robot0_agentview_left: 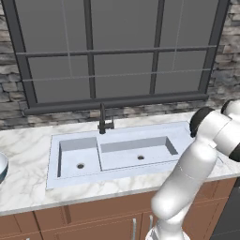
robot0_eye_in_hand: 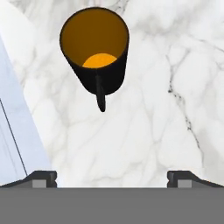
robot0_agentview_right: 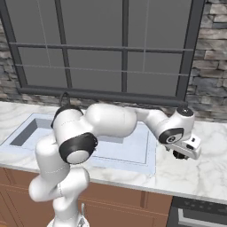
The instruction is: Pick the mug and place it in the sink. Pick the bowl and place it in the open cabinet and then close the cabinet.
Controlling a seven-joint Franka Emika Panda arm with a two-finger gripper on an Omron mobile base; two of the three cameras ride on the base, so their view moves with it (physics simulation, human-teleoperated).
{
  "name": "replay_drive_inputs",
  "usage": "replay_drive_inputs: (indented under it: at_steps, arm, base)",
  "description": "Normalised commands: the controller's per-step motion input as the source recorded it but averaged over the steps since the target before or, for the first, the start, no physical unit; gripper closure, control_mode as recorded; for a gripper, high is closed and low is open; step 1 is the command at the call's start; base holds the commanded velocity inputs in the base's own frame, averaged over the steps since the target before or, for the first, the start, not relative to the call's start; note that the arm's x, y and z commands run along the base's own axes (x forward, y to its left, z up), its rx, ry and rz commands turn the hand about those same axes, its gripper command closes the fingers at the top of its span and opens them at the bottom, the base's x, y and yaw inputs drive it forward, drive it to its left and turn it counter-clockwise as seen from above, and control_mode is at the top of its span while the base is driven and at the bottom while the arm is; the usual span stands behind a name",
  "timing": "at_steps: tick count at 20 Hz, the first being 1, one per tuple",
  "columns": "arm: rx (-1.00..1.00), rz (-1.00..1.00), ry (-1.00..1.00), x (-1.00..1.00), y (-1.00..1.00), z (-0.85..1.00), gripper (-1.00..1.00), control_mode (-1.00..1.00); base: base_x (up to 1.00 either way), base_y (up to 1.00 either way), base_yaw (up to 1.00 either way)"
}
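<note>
The mug (robot0_eye_in_hand: 95, 52) stands upright on the marble counter, black outside and orange inside, its handle turned toward the hand camera. My gripper (robot0_eye_in_hand: 113, 178) hangs above the counter on the mug's handle side, jaws wide open with nothing between them. In the right base view the gripper (robot0_agentview_right: 181, 155) points down over the counter just right of the sink (robot0_agentview_right: 133, 153). The pale double-basin sink (robot0_agentview_left: 117, 154) lies under the window, and its edge (robot0_eye_in_hand: 13, 140) shows left of the mug. The bowl (robot0_agentview_left: 2, 167) peeks in at the far left of the counter. The cabinet is below the counter.
A thin black faucet (robot0_agentview_left: 104, 121) rises behind the sink's divider. Behind the counter stand a dark-framed window (robot0_agentview_left: 117, 51) and a stone wall. Brown base cabinets (robot0_agentview_left: 93, 225) run below. A dark appliance (robot0_agentview_right: 199, 215) sits at the lower right.
</note>
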Motion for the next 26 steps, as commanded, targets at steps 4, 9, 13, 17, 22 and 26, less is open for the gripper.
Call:
replay_drive_inputs:
  at_steps: [4,9,13,17,22,26]
  arm:
    - [0.0,0.0,0.0,0.22,-0.08,-0.19,-1.0,-1.0]
    - [0.0,0.0,0.0,0.24,-0.07,-0.18,-1.0,-1.0]
    - [0.0,0.0,0.0,0.33,0.0,-0.17,-1.0,-1.0]
    - [0.0,0.0,0.0,0.31,0.0,-0.17,-1.0,-1.0]
    - [0.0,0.0,0.0,0.23,-0.07,-0.29,-1.0,-1.0]
    - [0.0,0.0,0.0,0.26,-0.09,-0.31,-1.0,-1.0]
  base:
    - [0.0,0.0,0.0]
    - [0.0,0.0,0.0]
    - [0.0,0.0,0.0]
    - [0.0,0.0,0.0]
    - [0.0,0.0,0.0]
    - [0.0,0.0,0.0]
